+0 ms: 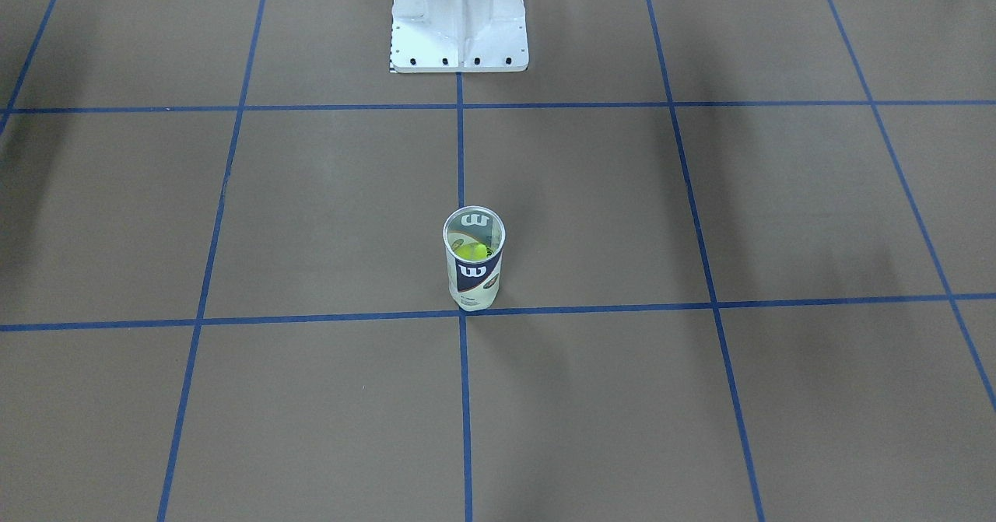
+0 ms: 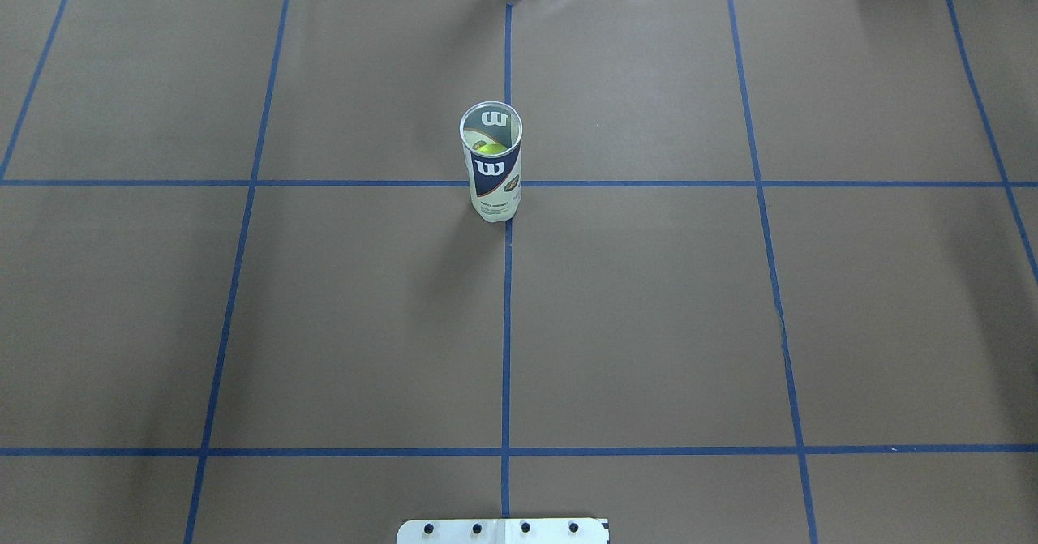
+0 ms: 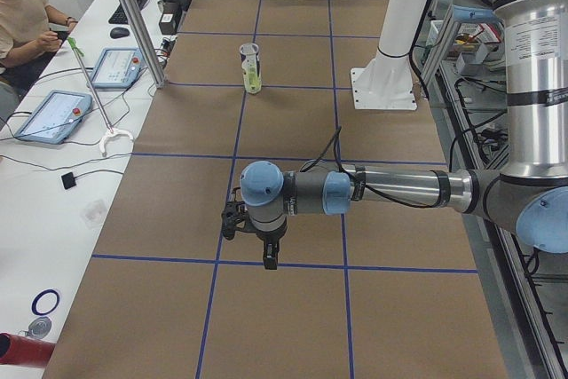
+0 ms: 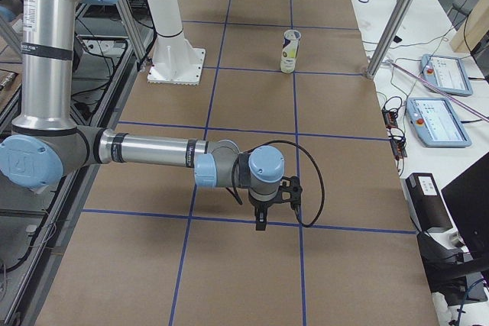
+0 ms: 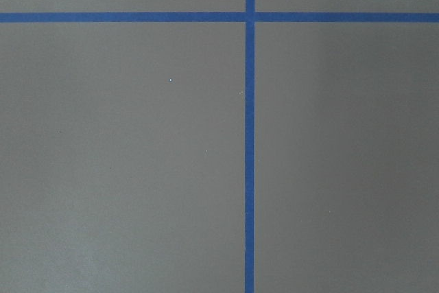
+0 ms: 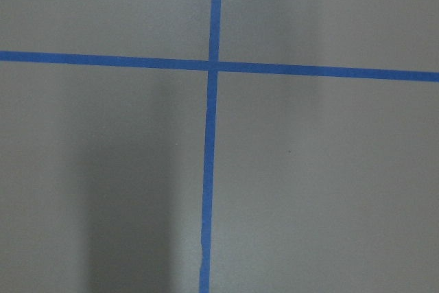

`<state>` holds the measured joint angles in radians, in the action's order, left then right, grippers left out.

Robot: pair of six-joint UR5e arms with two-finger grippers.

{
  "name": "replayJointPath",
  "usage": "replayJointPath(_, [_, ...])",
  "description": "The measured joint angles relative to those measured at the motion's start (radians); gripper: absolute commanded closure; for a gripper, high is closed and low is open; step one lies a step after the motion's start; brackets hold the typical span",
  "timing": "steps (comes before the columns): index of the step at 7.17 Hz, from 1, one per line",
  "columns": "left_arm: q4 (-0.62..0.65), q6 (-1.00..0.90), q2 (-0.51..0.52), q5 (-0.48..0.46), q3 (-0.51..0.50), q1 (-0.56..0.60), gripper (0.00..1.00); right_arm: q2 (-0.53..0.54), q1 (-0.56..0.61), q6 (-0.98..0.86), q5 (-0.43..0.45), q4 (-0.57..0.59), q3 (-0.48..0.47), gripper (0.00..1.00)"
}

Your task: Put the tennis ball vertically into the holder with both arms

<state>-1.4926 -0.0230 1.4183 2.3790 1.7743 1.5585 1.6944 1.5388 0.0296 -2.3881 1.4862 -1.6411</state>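
Note:
The holder, a clear can with a navy and white "W" label, stands upright on the blue tape cross at mid-table. It also shows in the overhead view. A yellow-green tennis ball sits inside it. Both arms are far from the can, at the table's ends. The left gripper points down above the table in the exterior left view. The right gripper does the same in the exterior right view. I cannot tell whether either is open or shut. Both wrist views show only brown table and blue tape.
The white bolted pedestal stands behind the can on the robot's side. A person sits at a side bench with tablets. A metal post rises at the table's far edge.

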Motion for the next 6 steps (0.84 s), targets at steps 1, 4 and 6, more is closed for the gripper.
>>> replayJointPath(1, [0.000,0.000,0.000,0.000,0.001,0.000,0.00,-0.003,0.001,-0.001,-0.003,-0.001,-0.001,0.01])
replayJointPath(4, [-0.003,-0.001,0.001,0.003,0.000,0.000,0.00,-0.003,0.001,0.002,0.007,-0.003,-0.018,0.01])
replayJointPath(6, [-0.003,-0.002,0.001,0.003,-0.003,0.000,0.00,0.001,0.001,0.002,0.007,-0.003,-0.022,0.01])
